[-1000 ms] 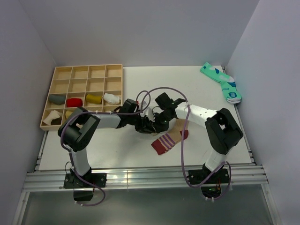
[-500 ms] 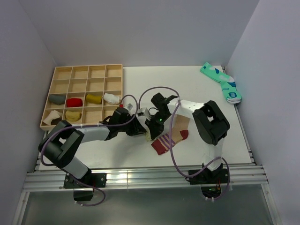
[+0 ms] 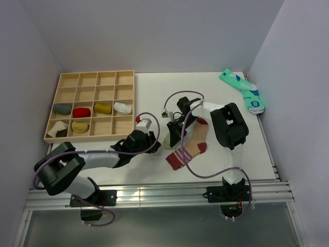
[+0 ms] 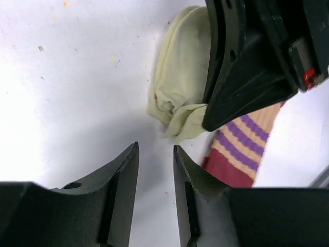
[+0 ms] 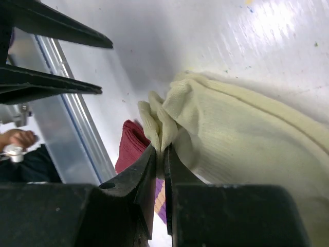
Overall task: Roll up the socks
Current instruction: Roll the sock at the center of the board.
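Backed away leftward, the left gripper (image 4: 155, 150) hangs parted and empty just short of the pale olive sock (image 4: 181, 87), whose bunched end the right gripper (image 5: 161, 151) pinches against the striped tan sock (image 4: 245, 138) mid-table; the roll looks barely begun, and next likely needs the left gripper to take that end again.

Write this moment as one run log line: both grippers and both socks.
left gripper: open, empty, near pale sock | right gripper: shut on fold of pale sock | striped sock: flat on table | roll: not finished

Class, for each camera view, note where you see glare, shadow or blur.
Top view: even light, soft shadows. Left wrist view: table washed out by glare, left pincer dark. Right wrist view: glare streaks on the table, pale sock sharp.
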Action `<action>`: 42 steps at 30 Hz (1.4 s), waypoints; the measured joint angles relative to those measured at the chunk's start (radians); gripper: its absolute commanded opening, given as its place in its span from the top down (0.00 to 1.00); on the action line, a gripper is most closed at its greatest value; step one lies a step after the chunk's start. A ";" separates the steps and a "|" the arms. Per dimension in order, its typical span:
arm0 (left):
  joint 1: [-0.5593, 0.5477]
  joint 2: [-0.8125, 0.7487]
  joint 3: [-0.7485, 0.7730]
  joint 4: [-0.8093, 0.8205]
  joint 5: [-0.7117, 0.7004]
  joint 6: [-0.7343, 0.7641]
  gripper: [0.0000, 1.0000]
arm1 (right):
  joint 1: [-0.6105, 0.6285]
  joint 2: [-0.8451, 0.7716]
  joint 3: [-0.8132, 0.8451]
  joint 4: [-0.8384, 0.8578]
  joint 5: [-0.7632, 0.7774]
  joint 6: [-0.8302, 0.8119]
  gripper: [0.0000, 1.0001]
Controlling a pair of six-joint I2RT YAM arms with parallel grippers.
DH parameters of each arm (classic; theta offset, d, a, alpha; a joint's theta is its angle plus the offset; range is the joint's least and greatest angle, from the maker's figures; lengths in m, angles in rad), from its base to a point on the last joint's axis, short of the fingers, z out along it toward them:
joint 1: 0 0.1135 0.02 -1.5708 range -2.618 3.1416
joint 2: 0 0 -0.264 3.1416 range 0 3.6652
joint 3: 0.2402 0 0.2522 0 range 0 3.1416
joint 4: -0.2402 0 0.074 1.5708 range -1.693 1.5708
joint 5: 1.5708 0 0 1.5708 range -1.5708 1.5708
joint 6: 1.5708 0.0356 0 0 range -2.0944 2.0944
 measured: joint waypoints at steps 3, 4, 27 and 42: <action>-0.021 0.002 -0.032 0.077 -0.036 0.091 0.62 | -0.014 0.031 0.009 -0.027 -0.023 0.009 1.00; -0.029 0.005 -0.035 0.103 -0.041 0.119 0.62 | -0.014 0.043 0.013 -0.037 -0.030 0.009 1.00; -0.025 0.287 0.066 0.374 0.032 0.364 0.56 | -0.036 0.112 0.066 -0.191 -0.095 -0.063 1.00; 0.027 0.373 0.155 0.310 0.145 0.341 0.47 | -0.036 0.112 0.066 -0.190 -0.086 -0.062 1.00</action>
